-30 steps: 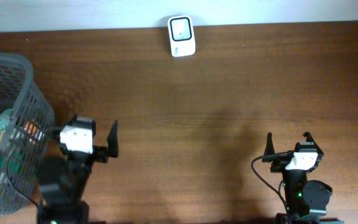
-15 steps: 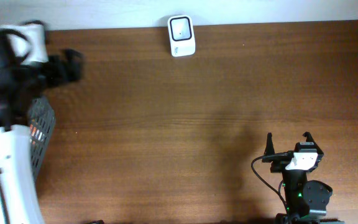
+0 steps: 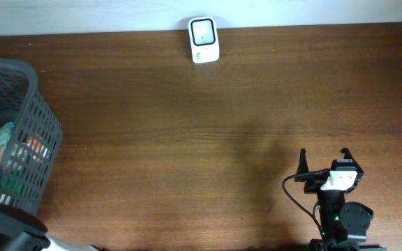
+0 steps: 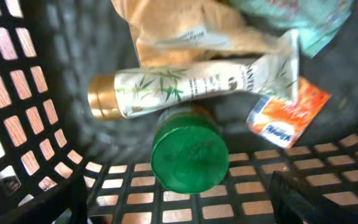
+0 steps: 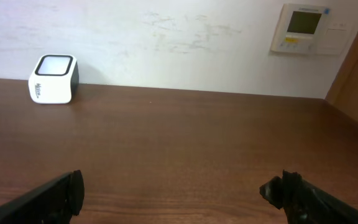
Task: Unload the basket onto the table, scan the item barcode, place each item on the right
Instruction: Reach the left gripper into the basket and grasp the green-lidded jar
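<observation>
**Near edge.** The right pincer (image 3: 323, 159) hangs above the surface (image 3: 187, 139) with its jaws spread wide and nothing between them. Its wrist view shows both fingertips (image 5: 58, 194) well apart above bare wood.

**Left edge.** The left pincer (image 4: 182, 202) hangs over the inside of the grey mesh basket (image 3: 37, 132), jaws likewise wide apart and empty. Just below it lies a green-capped bottle (image 4: 189, 158), cap toward the camera. A bamboo-printed tube (image 4: 191, 87) with a gold cap (image 4: 101, 96) lies crosswise, touching the bottle from behind. An orange sachet (image 4: 288, 112) lies at the tube's crimped end, and a brown paper packet (image 4: 179, 25) lies beyond.

**Far edge.** The white barcode scanner (image 3: 204, 40) stands well apart from the basket, close against the wall (image 5: 166, 37). The wall bears a control panel (image 5: 304, 28).
</observation>
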Motion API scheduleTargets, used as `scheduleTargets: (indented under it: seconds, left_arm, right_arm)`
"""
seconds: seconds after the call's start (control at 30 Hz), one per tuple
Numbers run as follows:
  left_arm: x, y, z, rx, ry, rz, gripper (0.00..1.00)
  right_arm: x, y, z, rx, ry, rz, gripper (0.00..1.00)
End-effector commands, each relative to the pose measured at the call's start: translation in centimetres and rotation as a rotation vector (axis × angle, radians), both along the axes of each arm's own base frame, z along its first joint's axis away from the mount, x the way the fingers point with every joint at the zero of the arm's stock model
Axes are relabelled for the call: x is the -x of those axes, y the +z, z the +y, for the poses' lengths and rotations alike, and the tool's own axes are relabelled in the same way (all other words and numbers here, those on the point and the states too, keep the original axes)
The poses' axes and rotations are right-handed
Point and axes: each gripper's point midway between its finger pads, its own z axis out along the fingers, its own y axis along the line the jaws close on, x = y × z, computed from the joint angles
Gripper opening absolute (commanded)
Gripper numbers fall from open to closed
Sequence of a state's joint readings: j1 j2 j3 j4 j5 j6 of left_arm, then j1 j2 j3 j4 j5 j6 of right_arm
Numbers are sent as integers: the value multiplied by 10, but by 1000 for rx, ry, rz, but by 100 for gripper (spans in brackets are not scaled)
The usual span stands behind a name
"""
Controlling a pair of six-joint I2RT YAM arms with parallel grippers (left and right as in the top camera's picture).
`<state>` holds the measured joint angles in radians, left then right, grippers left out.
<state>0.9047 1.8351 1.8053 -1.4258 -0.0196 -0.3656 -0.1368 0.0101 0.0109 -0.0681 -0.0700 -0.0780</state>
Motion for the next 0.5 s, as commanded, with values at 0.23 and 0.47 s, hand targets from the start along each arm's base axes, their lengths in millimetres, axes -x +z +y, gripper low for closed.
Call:
scheduleTargets:
  seconds: [0.23, 0.47]
  left_arm:
    - [7, -74, -27, 101, -87, 104, 91]
    - [6, -78, -38, 106, -123, 142, 96]
  right_arm:
    - [0, -2, 1, -9, 4, 2, 98]
    - [0, -2, 1, -9, 4, 2, 98]
